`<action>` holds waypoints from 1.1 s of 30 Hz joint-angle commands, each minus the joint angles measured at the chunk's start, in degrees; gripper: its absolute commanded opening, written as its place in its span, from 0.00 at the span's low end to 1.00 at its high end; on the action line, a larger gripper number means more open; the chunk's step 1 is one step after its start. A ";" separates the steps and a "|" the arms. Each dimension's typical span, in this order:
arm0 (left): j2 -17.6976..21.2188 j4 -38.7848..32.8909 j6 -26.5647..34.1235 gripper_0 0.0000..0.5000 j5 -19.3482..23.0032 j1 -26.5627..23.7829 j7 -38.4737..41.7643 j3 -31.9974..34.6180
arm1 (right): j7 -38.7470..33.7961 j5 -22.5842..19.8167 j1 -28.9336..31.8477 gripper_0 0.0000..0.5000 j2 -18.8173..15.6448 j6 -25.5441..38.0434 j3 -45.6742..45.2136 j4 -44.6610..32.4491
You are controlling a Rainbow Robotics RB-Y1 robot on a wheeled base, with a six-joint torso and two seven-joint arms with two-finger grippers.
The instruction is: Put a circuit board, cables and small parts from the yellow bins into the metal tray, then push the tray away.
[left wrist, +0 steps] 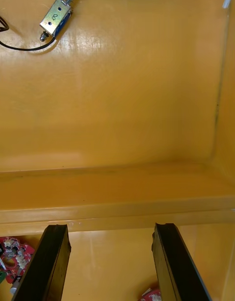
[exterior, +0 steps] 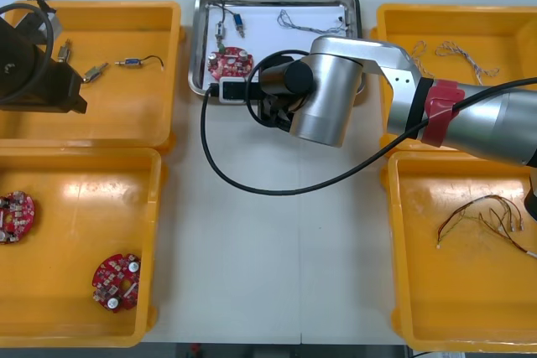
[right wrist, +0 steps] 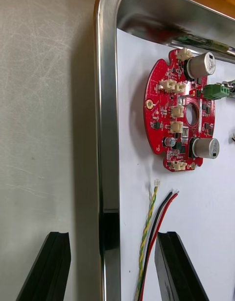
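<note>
Right gripper (right wrist: 113,236), 12 o'clock: jaws spread, straddling metal tray (right wrist: 106,134) rim, gripping nothing. Left gripper (left wrist: 110,230), 10 o'clock: spread, empty, over yellow bin (left wrist: 122,134).

The metal tray (right wrist: 108,134) shows a polished, mirror-bright rim and a matt white lining. The yellow bins (left wrist: 122,110) look like smooth, glossy plastic (soft glare on the floor). The table (right wrist: 44,110) is pale, matt and finely scratched, the circuit board (right wrist: 159,119) lacquered glossy red
</note>
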 commanded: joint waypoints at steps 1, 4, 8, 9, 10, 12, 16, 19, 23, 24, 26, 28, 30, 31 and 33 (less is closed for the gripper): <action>2.59 -1.65 0.38 1.00 -0.53 0.36 -7.05 1.73 | 1.51 -0.58 -3.17 1.00 0.27 2.03 -0.80 -3.77; 2.59 -1.65 0.38 1.00 -0.53 0.36 -7.05 1.73 | 1.51 -1.55 -3.17 1.00 0.01 5.19 -1.85 -5.88; 2.59 -1.65 0.38 1.00 -0.53 0.36 -7.05 1.73 | 1.77 -4.10 -2.65 1.00 -0.26 10.12 -4.23 -9.05; 2.59 -1.65 0.38 1.00 -0.53 0.36 -7.05 1.73 | 1.77 -4.18 -2.21 1.00 -0.43 11.87 -5.28 -10.45; 2.59 -1.65 0.38 1.00 -0.53 0.36 -7.05 1.73 | 1.51 -4.18 -1.86 1.00 -0.61 13.63 -6.07 -11.77; 2.59 -1.65 0.38 1.00 -0.53 0.36 -7.05 1.73 | 1.33 -4.18 -1.07 1.00 -0.96 16.18 -7.30 -13.79; 2.59 -1.65 0.38 1.00 -0.53 0.36 -7.05 1.73 | 0.36 -4.36 1.40 1.00 -1.75 22.33 -11.08 -18.89; 2.59 -1.65 0.38 1.00 -0.53 0.36 -7.05 1.73 | -0.34 -4.45 3.42 1.00 -2.54 25.85 -13.98 -22.58; 2.59 -1.65 0.38 1.00 -0.53 0.36 -7.05 1.73 | -2.54 -7.35 6.05 1.00 -3.60 29.63 -17.85 -26.80; 2.59 -1.65 0.38 1.00 -0.53 0.36 -7.05 1.73 | -3.59 -8.67 6.67 1.00 -4.04 30.59 -18.90 -28.21; 2.59 -1.65 0.38 1.00 -0.53 0.36 -7.05 1.73 | -5.44 -10.51 8.08 1.00 -4.91 32.35 -20.75 -31.02; 2.59 -1.65 0.38 1.00 -0.53 0.36 -7.05 1.73 | -6.14 -11.22 8.95 1.00 -5.62 33.67 -21.89 -32.51; 2.59 -1.65 0.38 1.00 -0.53 0.36 -7.05 1.73 | -6.23 -11.92 9.92 1.00 -6.41 34.55 -22.86 -33.74; 2.59 -1.65 0.38 1.00 -0.53 0.36 -7.05 1.73 | -6.32 -12.62 10.62 1.00 -7.02 35.08 -23.83 -34.53; 2.59 -1.65 0.38 1.00 -0.53 0.36 -7.05 1.73 | -6.49 -14.12 12.03 1.00 -7.99 35.87 -25.58 -35.76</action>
